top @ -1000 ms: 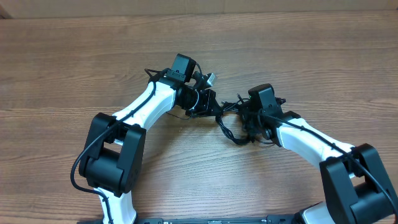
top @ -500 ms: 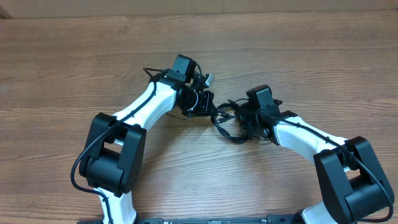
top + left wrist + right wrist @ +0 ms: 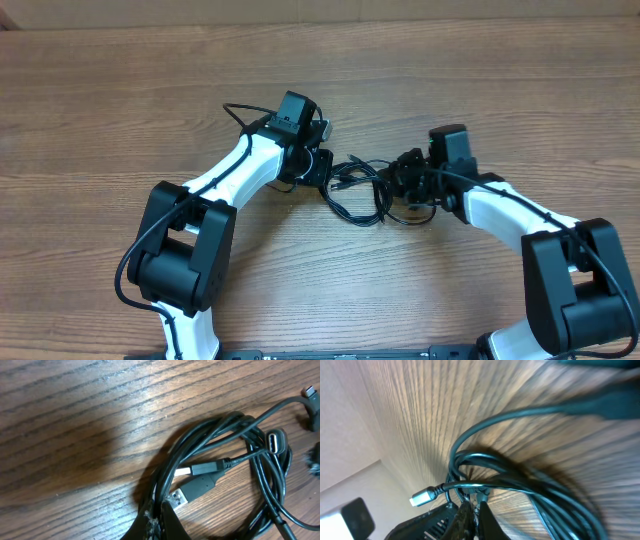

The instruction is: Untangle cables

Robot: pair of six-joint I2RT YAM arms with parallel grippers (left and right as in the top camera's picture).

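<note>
**Cables [image 3: 356, 192] pinched from both sides**

The tangled black loops lie near the middle of the table [image 3: 120, 80], about midway between its left and right edges. The left gripper [image 3: 320, 170] has its jaws closed on the bundle's left side. The right gripper [image 3: 404, 182], jaws together too, nips strands on the right. Two plugs [image 3: 197, 486] rest inside the loop.
</note>
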